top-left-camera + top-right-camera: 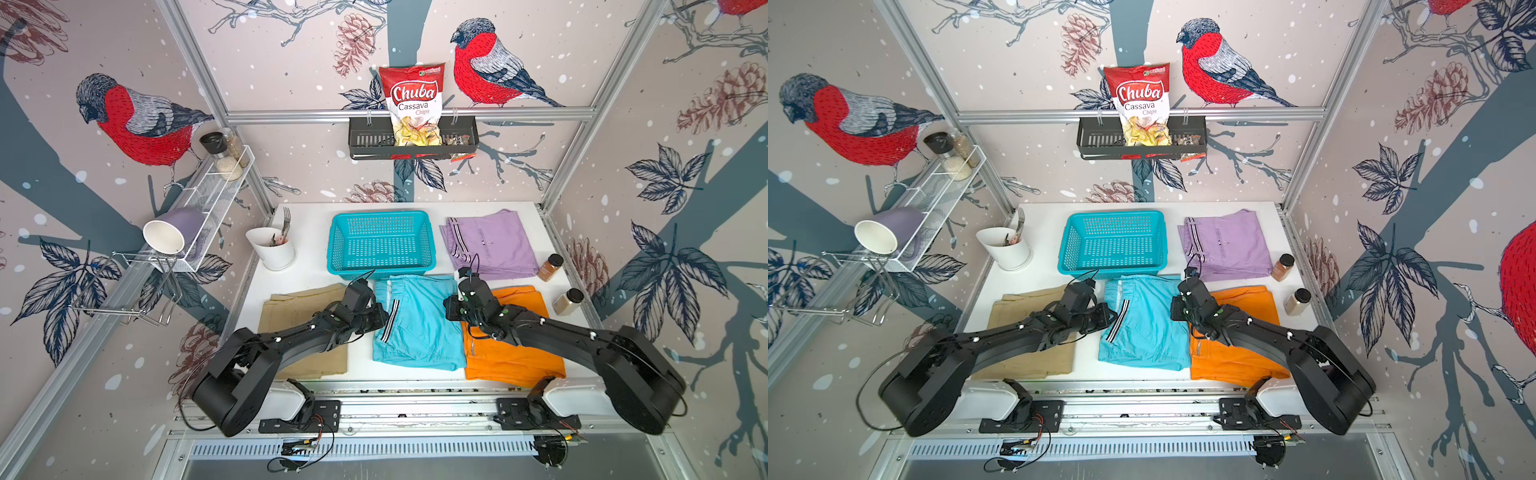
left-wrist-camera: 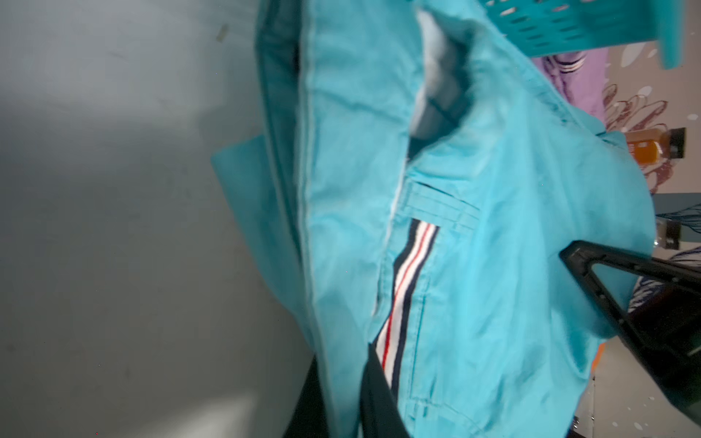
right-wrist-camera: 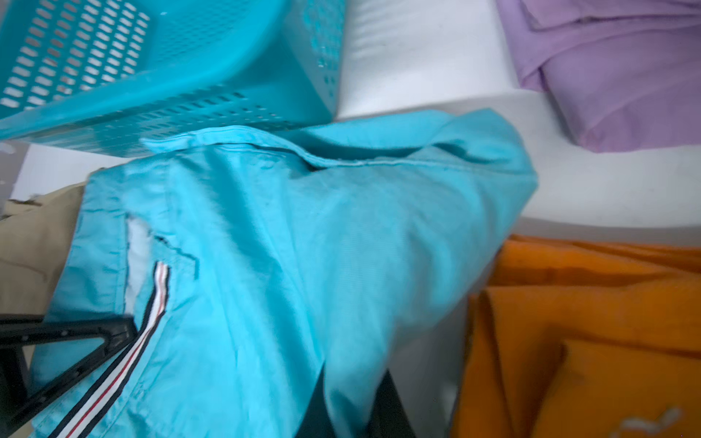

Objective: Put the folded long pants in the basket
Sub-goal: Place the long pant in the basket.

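The light blue pants (image 1: pixel 419 332) lie just on the robot's side of the basket (image 1: pixel 337 249), left hand (image 1: pixel 379 319) pinching their left edge and right hand (image 1: pixel 449 311), seemingly, their right edge, so the basket stands straight ahead of the left hand, and ahead and to the left of the right hand.

A robot test booth made to look like a home.
Metal bars (image 1: pixel 409 114) hold up walls (image 1: pixel 291 62) with bird paper, and two black arms (image 1: pixel 291 336) sit on a rail (image 1: pixel 415 409) by a white table (image 1: pixel 307 286). Home things are all around: a chips bag (image 1: pixel 412 104) in a black rack (image 1: pixel 370 143), jars (image 1: pixel 228 166) on a wire shelf (image 1: pixel 216 195), forks (image 1: pixel 286 220) in a white cup (image 1: pixel 274 251), and folded pants (image 1: pixel 419 324) on the table.
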